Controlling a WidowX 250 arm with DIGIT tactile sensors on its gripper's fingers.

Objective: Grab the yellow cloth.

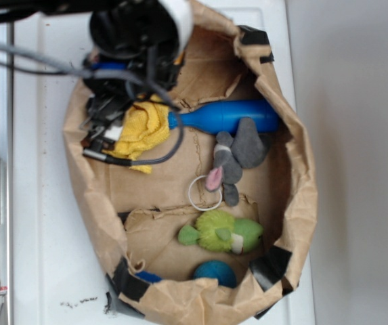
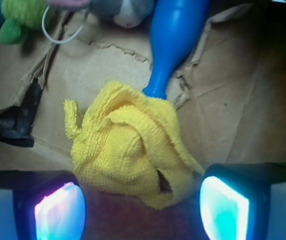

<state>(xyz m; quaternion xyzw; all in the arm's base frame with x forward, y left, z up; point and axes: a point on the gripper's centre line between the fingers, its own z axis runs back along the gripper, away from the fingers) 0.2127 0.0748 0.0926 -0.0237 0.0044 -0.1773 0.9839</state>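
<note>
- Hovering claw (image 2: 142, 205) open, pads (image 2: 222, 207) apart
- bright yellow wrinkly terry cloth (image 2: 130, 150) sits directly below, between pads, touching blue plastic bottle (image 2: 175, 40) neck

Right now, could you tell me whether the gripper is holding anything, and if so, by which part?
Nothing is held. The gripper is open, its fingers either side of the near edge of the yellow cloth.
</note>
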